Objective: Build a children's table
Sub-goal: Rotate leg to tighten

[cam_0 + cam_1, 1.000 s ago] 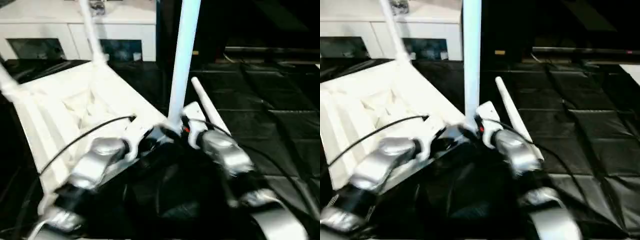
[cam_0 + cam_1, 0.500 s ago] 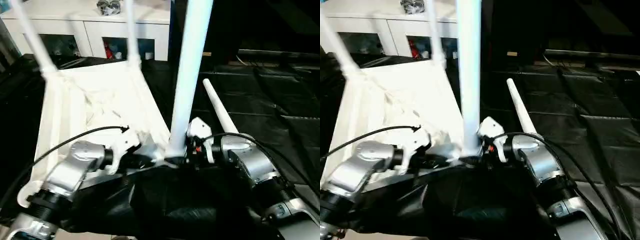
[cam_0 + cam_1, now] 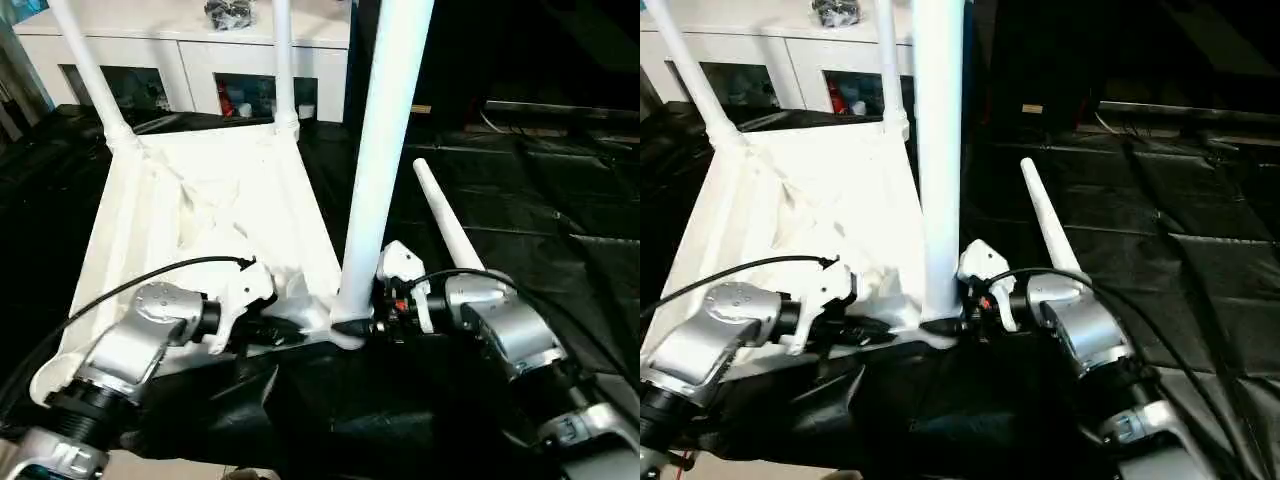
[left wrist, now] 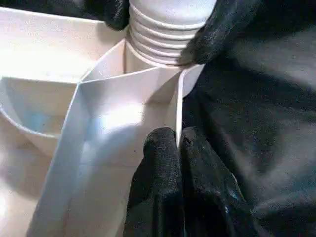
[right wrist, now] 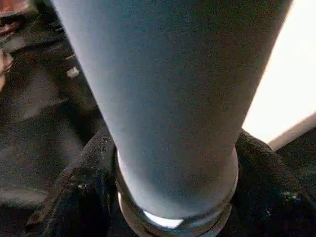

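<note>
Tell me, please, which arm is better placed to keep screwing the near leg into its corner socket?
The right: its gripper straddles the upright leg at its threaded base, while the left gripper is shut on a rib of the tabletop.

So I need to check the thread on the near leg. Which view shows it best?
The left wrist view: the thread shows as ridges above the socket, between black fingers. The right wrist view shows the leg's smooth shaft; the eye views, most of its length.

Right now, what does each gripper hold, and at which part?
Left gripper: shut on the tabletop rim. Right gripper: around the upright leg base.
</note>
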Tool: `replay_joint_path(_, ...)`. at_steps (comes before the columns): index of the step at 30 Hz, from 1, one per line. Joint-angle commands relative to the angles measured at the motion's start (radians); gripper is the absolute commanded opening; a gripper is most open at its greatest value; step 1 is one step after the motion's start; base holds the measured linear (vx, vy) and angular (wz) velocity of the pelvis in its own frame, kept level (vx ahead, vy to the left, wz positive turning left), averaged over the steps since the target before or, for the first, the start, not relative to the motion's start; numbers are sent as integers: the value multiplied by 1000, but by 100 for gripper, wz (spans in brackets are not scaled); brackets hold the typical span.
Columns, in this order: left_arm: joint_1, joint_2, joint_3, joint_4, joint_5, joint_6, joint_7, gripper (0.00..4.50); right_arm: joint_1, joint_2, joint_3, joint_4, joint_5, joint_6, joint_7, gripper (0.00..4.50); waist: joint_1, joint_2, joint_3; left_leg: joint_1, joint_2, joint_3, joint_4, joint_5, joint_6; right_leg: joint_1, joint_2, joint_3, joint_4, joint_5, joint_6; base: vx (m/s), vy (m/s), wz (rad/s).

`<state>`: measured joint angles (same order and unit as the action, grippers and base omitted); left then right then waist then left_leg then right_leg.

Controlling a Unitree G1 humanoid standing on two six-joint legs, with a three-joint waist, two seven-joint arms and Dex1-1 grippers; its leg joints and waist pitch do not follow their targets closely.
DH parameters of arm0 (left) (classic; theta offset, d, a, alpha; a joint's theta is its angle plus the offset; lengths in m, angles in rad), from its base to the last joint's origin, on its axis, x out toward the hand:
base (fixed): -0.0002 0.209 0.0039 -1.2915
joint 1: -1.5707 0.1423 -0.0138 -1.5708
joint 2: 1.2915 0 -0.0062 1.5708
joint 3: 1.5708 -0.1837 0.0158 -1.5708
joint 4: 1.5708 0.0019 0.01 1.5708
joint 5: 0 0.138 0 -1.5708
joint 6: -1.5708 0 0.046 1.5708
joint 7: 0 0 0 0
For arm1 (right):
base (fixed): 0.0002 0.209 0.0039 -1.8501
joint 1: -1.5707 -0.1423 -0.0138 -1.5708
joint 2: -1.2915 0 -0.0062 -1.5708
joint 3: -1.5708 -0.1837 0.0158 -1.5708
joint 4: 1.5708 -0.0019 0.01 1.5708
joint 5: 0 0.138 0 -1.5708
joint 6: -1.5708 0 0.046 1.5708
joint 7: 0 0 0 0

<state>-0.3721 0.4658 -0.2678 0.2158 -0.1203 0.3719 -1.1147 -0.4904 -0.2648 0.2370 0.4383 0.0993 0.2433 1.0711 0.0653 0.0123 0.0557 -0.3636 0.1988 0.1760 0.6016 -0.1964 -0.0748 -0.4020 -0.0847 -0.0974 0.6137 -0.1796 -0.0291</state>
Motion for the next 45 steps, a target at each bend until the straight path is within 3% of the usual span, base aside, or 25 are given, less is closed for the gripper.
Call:
replay_joint_path(1,-54,-84,11,-9,-8,20,106,0,-30,88,-2,89,-33,-15,-184,277,-6,4,-64,7,31,-10,-75,-191,8,53,-64,56,-79,-268,-195,0,0,0)
replay_joint_path(2,-54,-84,11,-9,-8,20,106,0,-30,88,-2,89,-33,-15,-184,277,-11,3,-64,6,30,-10,-74,-197,1,54,-64,56,-79,-289,-190,0,0,0)
replay_joint_path(4,-83,-141,28,8,26,70,227,0,-66,156,-50,184,-37,-4,-355,276,-26,4,-64,0,29,-16,-77,-202,-9,58,-65,53,-83,-336,-162,0,0,0)
replay_joint_path(6,-113,-213,61,15,44,137,363,0,-102,212,-86,259,-39,15,-498,276,-36,3,-64,2,27,-15,-74,-207,-14,55,-63,53,-85,-342,-164,0,0,0)
replay_joint_path(10,-131,-286,70,9,54,163,459,0,-124,271,-94,313,-59,-11,-592,276,-37,-3,-70,-4,24,-12,-69,-156,13,59,-63,54,-82,-277,-173,0,0,0)
replay_joint_path(12,-126,-297,51,7,56,142,438,0,-125,290,-89,313,-56,-32,-546,331,-35,-4,-71,-4,25,-11,-66,-135,32,58,-61,55,-79,-234,-182,0,0,0)
replay_joint_path(15,-121,-293,38,4,62,128,422,0,-132,298,-96,318,-46,-37,-521,355,-32,1,-73,-3,27,-11,-67,-112,51,59,-59,55,-72,-178,-201,0,0,0)
replay_joint_path(18,-104,-268,25,-22,32,110,351,0,-144,267,-74,314,-50,-57,-468,383,-32,2,-70,-1,26,-10,-67,-143,51,60,-60,54,-77,-201,-205,0,0,0)
replay_joint_path(23,-76,-195,-3,-58,-1,81,211,0,-131,187,-27,255,-60,-107,-304,383,-27,10,-72,4,32,-9,-65,-144,56,57,-58,57,-71,-168,-219,0,0,0)
replay_joint_path(25,-70,-173,-6,-61,-9,74,173,0,-123,158,-17,223,-48,-103,-239,383,-27,9,-71,2,32,-10,-68,-140,58,60,-56,56,-68,-141,-229,0,0,0)
replay_joint_path(27,-60,-137,-14,-66,-17,58,111,0,-109,114,-1,176,-27,-84,-141,383,-23,14,-71,11,33,-7,-65,-150,64,54,-55,58,-69,-122,-241,0,0,0)
replay_joint_path(29,-50,-107,-20,-76,-30,50,51,0,-96,81,12,140,-13,-70,-66,383,-19,13,-72,9,35,-7,-66,-150,68,57,-55,58,-64,-103,-249,0,0,0)
replay_joint_path(34,-25,-18,-35,-100,-62,39,-101,0,-43,-10,56,16,28,-6,122,383,3,15,-68,15,38,-5,-68,-167,58,52,-54,59,-67,-145,-241,0,0,0)
replay_joint_path(36,-24,-3,-39,-96,-63,33,-121,0,-34,-20,60,-6,35,9,144,383,7,16,-68,12,39,-4,-69,-167,56,53,-54,59,-67,-154,-235,0,0,0)
replay_joint_path(38,-22,16,-45,-98,-66,33,-151,0,-24,-32,67,-31,40,21,164,383,15,15,-67,17,39,-3,-70,-186,43,49,-56,60,-72,-190,-225,0,0,0)
replay_joint_path(39,-21,28,-48,-99,-66,33,-168,0,-16,-39,72,-49,44,32,176,358,19,14,-67,19,39,-3,-71,-193,35,48,-56,61,-74,-209,-219,0,0,0)
replay_joint_path(43,-20,35,-49,-92,-61,26,-172,0,-6,-39,81,-66,45,45,180,333,20,19,-66,19,39,-6,-73,-213,14,46,-57,61,-77,-242,-207,0,0,0)
replay_joint_path(45,-21,33,-48,-88,-59,24,-168,0,-2,-38,84,-71,45,51,182,312,19,16,-65,17,38,-7,-75,-216,9,49,-57,61,-78,-250,-202,0,0,0)
